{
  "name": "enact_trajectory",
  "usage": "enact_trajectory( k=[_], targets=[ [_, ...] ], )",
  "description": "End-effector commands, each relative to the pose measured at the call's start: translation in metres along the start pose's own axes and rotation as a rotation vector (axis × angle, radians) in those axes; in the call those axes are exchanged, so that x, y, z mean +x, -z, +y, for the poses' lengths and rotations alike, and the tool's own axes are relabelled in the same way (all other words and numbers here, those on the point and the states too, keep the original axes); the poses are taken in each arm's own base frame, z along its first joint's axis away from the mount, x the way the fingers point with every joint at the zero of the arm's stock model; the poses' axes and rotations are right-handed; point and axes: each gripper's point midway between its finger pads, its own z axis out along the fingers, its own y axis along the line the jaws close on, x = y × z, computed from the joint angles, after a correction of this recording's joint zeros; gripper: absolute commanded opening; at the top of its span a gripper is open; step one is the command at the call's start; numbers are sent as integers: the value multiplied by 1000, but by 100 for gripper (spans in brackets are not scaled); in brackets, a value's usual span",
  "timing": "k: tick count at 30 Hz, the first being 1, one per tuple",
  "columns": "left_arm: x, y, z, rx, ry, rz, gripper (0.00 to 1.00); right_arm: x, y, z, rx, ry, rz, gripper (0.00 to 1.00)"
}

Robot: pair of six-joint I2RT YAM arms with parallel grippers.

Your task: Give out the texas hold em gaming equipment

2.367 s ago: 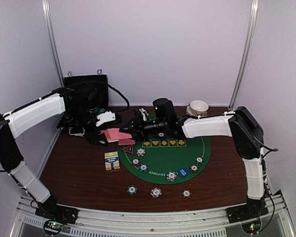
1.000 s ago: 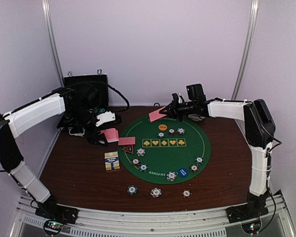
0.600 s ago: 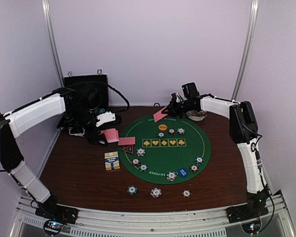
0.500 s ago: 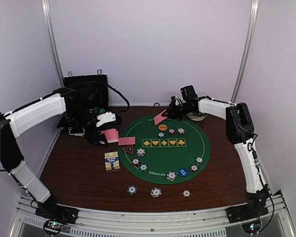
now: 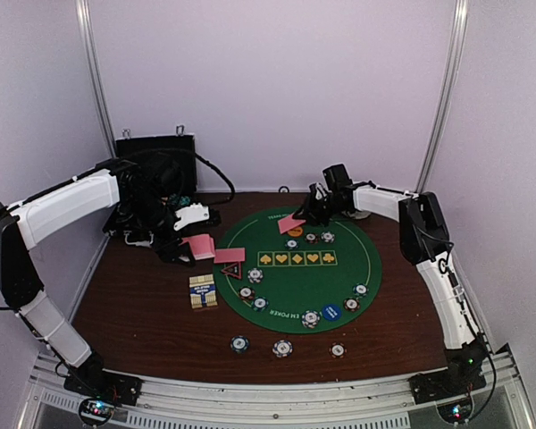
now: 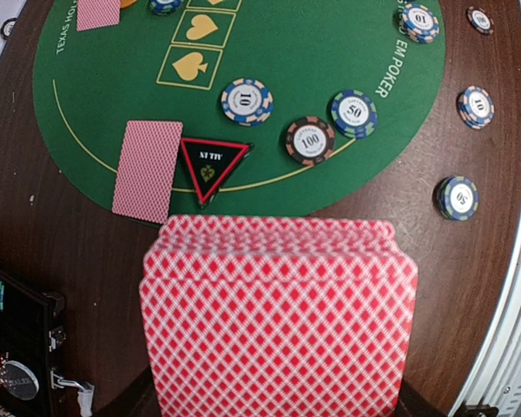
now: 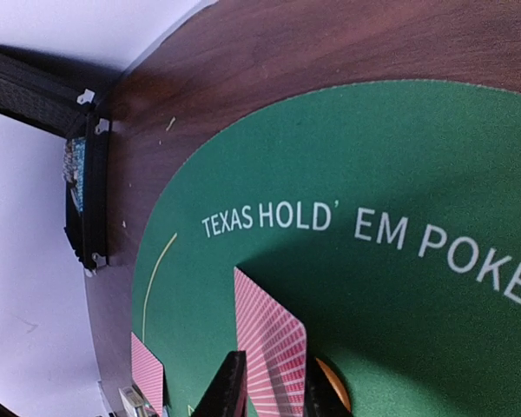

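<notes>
A pink-backed card (image 7: pixel 269 334) sits between the fingers of the right pincer (image 7: pixel 273 373) at the far rim of the green mat (image 5: pixel 295 281), its free end low over the felt just beside the printed lettering. Whether the fingers clamp it or have let go cannot be told.

A second loose card (image 5: pixel 230 256) lies flat on the mat's left edge, touching the one black-and-red triangular marker (image 5: pixel 231 269) beside it. The rest of the cards form a deck (image 6: pixel 278 321), clenched in the left pincer (image 5: pixel 183 247) above the bare tabletop (image 5: pixel 134 313) just left of the mat.

Twelve stripe-edged chips (image 5: pixel 312 318) can be counted:
- Three lie in a row behind the suit symbols.
- Three are near the marker.
- One is on the mat's near side.
- Two are on the mat's right side.
- Three lie off the felt in a line on the near wood.

One orange disc (image 5: pixel 295 231) lies just beside the card at the right pincer. One blue disc (image 5: pixel 331 312) lies between chips on the mat's near right.

A small card box (image 5: pixel 203 291) rests on the wood left of the mat. A black case (image 5: pixel 156 170) stands open at the far left corner.
</notes>
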Motion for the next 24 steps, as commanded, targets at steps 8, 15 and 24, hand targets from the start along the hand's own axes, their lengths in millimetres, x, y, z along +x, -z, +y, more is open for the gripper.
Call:
enact_trajectory(
  k=[8, 15, 24],
  targets=[
    [-7, 4, 4, -7, 1, -30, 0, -13, 25, 7, 108, 101, -45, 58],
    [-6, 4, 4, -8, 2, -28, 0, -15, 46, 26, 131, 148, -65, 100],
    [-5, 5, 4, -15, 3, -26, 0, 0, 81, 60, 165, 205, -75, 99]
  ],
)
